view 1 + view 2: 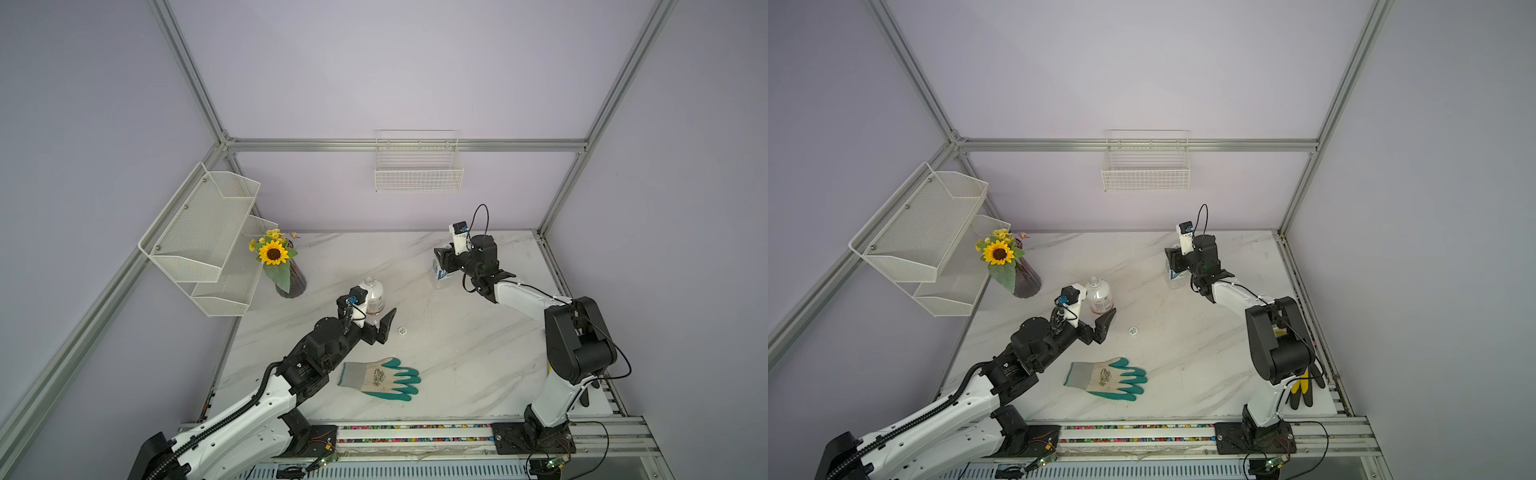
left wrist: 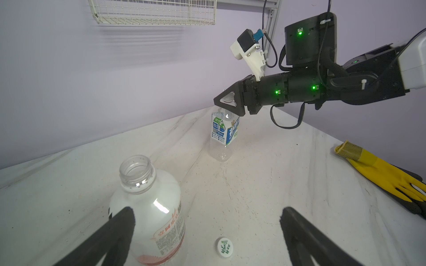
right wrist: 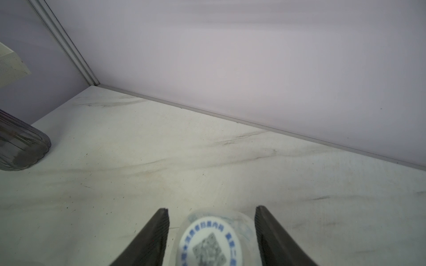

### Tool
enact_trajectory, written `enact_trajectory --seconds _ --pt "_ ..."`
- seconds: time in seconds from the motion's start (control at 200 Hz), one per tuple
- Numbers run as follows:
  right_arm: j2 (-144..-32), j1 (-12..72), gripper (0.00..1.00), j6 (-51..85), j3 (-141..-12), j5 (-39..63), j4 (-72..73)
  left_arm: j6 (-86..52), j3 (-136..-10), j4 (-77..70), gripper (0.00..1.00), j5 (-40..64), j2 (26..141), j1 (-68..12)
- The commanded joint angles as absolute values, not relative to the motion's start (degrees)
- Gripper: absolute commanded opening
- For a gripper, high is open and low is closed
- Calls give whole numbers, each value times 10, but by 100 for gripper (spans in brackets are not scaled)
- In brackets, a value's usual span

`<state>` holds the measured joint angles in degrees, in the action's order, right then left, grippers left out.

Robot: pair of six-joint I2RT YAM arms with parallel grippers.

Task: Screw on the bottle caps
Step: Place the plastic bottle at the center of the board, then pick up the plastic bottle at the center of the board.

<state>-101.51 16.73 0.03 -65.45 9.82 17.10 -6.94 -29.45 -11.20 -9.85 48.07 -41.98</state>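
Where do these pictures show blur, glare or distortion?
Right wrist view: the cap inside the open right gripper is out of focus, while the table is sharp. Left wrist view: a bright glare spot sits on the white bottle. Both top views: soft, even light, and the frame posts lean outward from lens distortion.

Between the right fingers, the fitted cap shows blue characters ringing a QR code, all blurred. The clear bottle bears white characters on blue. By the left fingers, the white bottle carries red characters and the loose cap green print. None is legible.
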Motion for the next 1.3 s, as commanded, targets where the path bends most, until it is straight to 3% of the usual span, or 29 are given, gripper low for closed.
enact_trajectory --seconds 0.0,0.35,0.625,0.94,1.295 --pt "-975 167 70 2 -638 101 195 -94 -298 -123 100 -103 477 -412" --pt "-834 167 81 -67 -578 81 145 -166 -217 -182 100 -21 450 -316" --pt "-723 214 80 -79 -489 106 126 -106 -99 -421 100 56 486 -240" --pt "-725 310 80 -61 -439 132 149 -11 -123 -602 100 131 634 -204" --pt "-742 335 79 -53 -436 146 138 12 -195 -647 100 249 760 -157"
